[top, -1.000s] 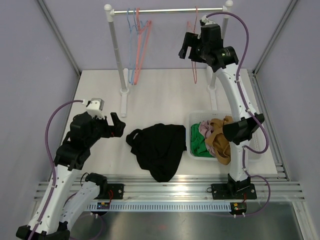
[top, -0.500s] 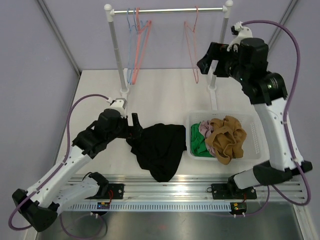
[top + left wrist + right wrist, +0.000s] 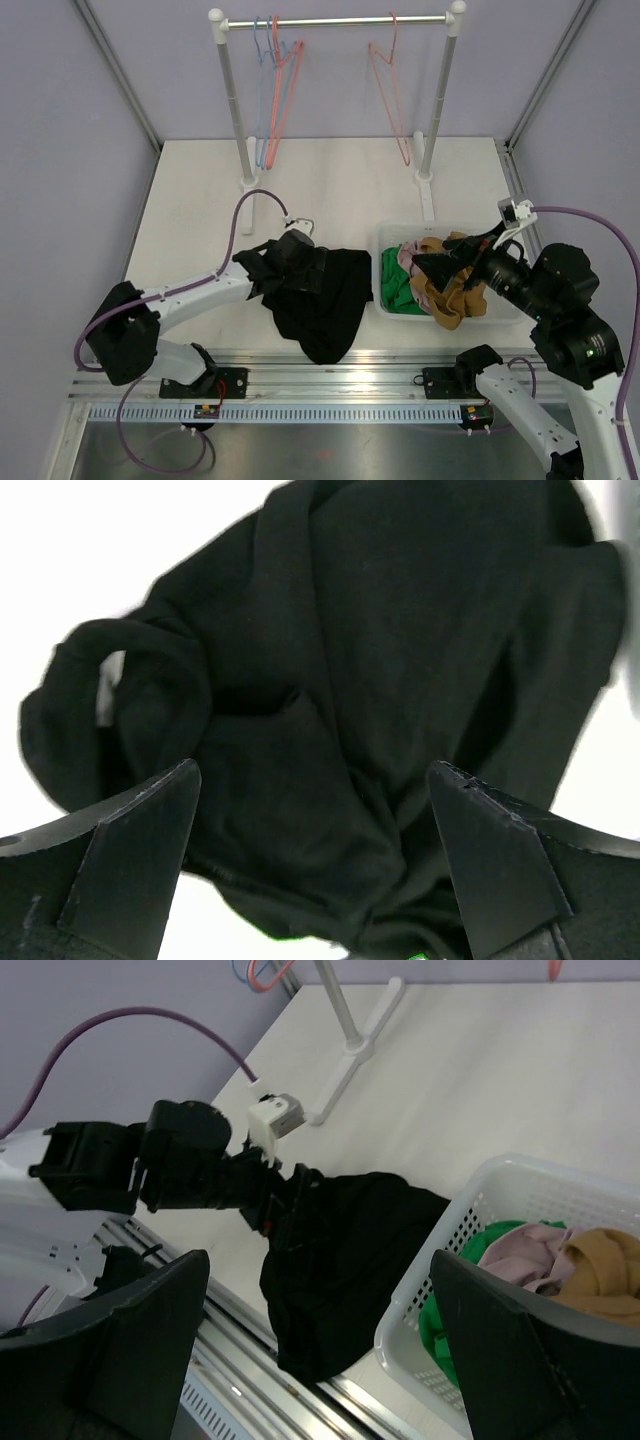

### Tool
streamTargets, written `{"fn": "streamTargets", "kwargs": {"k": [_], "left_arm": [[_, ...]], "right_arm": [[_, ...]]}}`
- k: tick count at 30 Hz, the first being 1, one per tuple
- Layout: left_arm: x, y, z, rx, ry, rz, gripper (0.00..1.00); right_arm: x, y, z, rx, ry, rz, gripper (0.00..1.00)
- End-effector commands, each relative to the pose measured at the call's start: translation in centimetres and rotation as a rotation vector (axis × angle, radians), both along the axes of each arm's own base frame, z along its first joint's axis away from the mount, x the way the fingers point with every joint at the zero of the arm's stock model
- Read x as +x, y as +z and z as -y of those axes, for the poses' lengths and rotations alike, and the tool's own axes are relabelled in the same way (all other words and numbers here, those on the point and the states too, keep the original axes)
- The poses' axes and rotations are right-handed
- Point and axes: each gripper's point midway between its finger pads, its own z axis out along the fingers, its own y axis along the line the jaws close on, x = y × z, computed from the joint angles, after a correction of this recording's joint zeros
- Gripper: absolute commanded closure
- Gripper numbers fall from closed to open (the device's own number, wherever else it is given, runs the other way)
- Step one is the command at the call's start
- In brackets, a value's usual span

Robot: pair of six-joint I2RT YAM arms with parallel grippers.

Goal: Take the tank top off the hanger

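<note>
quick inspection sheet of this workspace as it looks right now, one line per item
surface: white table, no spills or marks seen
job's things: black tank top lies crumpled on the table, off any hanger; red hanger hangs bare on the rail
clutter: blue and red hangers at the rail's left end; white basket of green, pink and tan clothes, right of the tank top
grippers: left gripper open over the tank top, contact cannot be told; right gripper open, holding nothing
cables: purple cables loop off both arms, none seen caught
surroundings: lilac walls, metal frame posts
</note>
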Motion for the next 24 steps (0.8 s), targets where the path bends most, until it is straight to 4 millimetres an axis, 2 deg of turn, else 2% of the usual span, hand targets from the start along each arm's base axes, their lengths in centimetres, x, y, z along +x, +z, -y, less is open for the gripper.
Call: {"fn": "streamTargets", "kwargs": {"k": [1,8,10,12,14,15,16,17,18,21,23,24], "left_arm": [[1.7,-1.9,1.3,-0.006,0.039,0.024,0.01],[0.9,-7.5,1.8,0.099,0.022,-0.076,0.03],[0.8,-8.2,2.0,0.104,0.017,-0.088,0.18],[0.6,-8.8,2.0,0.109,0.007,-0.097,0.26],[0.3,-8.9,2.2,0.099,-0.002,-0.104,0.57],[0.3,-8.6,2.1,0.097,0.002,-0.101,0.69],[0.3,-8.3,1.9,0.103,0.010,-0.087,0.97],[0.3,-7.8,1.9,0.095,0.019,-0.078,1.00],[0.4,-6.1,2.0,0.064,0.024,-0.046,1.00],[-0.2,-3.0,2.3,0.024,0.026,0.016,1.00],[0.0,1.7,2.9,-0.063,0.029,0.107,1.00],[-0.6,3.0,3.1,-0.073,0.012,0.125,1.00]], "right_arm": [[-1.6,-0.1,-0.7,0.044,0.070,0.021,0.00],[-3.1,0.0,-0.3,0.053,0.073,0.021,0.01],[-3.4,0.2,-0.2,0.057,0.075,0.031,0.01],[-3.6,0.0,0.0,0.055,0.072,0.028,0.01],[-3.7,-0.3,0.2,0.051,0.060,0.024,0.00],[-3.8,-0.3,0.3,0.051,0.057,0.028,0.01],[-3.8,-0.3,0.4,0.048,0.051,0.030,0.00],[-3.8,-0.5,0.5,0.045,0.048,0.027,0.01],[-4.0,-0.3,0.6,0.044,0.044,0.031,0.00],[-3.6,-0.2,1.5,0.032,-0.013,0.035,0.01],[-3.4,-0.3,2.3,0.029,-0.066,0.029,0.00],[-3.0,0.0,3.4,0.030,-0.135,0.036,0.01]]}}
